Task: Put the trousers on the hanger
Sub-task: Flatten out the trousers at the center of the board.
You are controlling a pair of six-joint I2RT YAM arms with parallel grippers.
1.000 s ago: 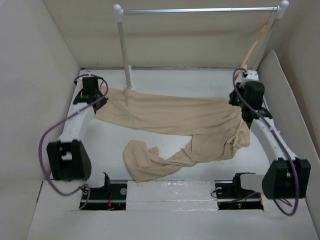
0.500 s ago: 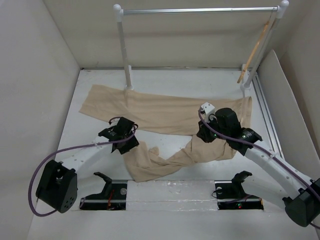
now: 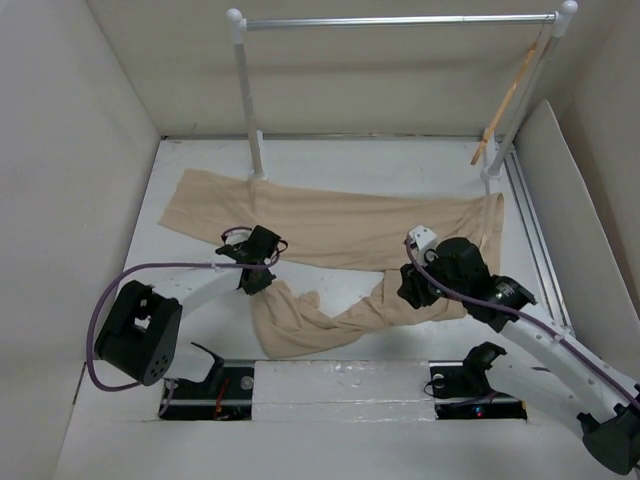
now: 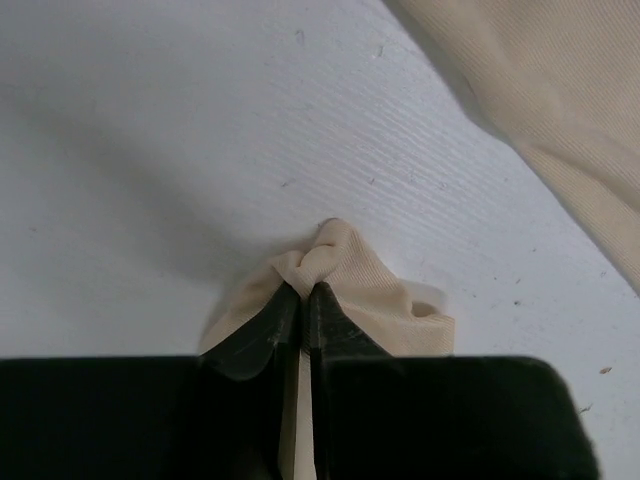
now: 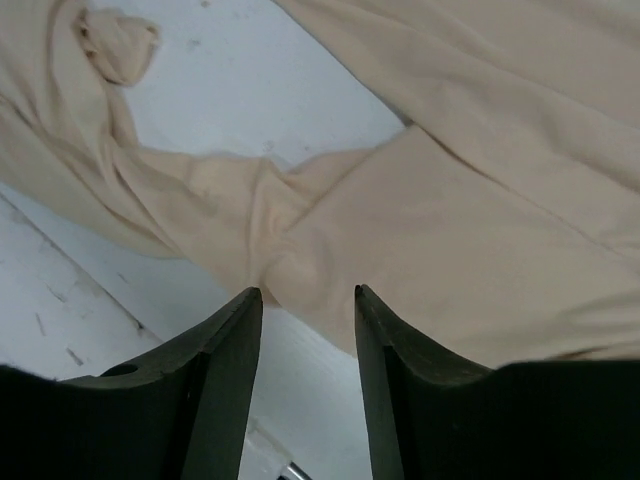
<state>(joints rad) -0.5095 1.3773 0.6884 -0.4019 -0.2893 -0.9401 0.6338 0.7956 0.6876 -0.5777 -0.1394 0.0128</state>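
The beige trousers (image 3: pixel 350 225) lie flat on the white table, one leg stretched left to right and the other curled toward the near edge (image 3: pixel 285 325). My left gripper (image 3: pixel 258 277) is shut on a pinched fold at the end of the curled leg, seen in the left wrist view (image 4: pixel 307 290) with the cloth (image 4: pixel 360 275) bunched at its tips. My right gripper (image 3: pixel 415 292) is open just above the trousers where the near leg joins; in the right wrist view (image 5: pixel 308 292) the cloth (image 5: pixel 450 230) lies below it. The wooden hanger (image 3: pixel 508 100) hangs slanted by the rack's right post.
A rack with white posts (image 3: pixel 246 100) and a silver rail (image 3: pixel 400 20) stands at the back. White walls enclose the table, with a slanted panel (image 3: pixel 570 190) on the right. Two black gripper rests (image 3: pixel 215 370) (image 3: pixel 480 365) sit at the near edge.
Both arms came from the back corners to the near trouser leg. The left gripper shifted right and closed on the leg's end; the right gripper dropped nearer, open.
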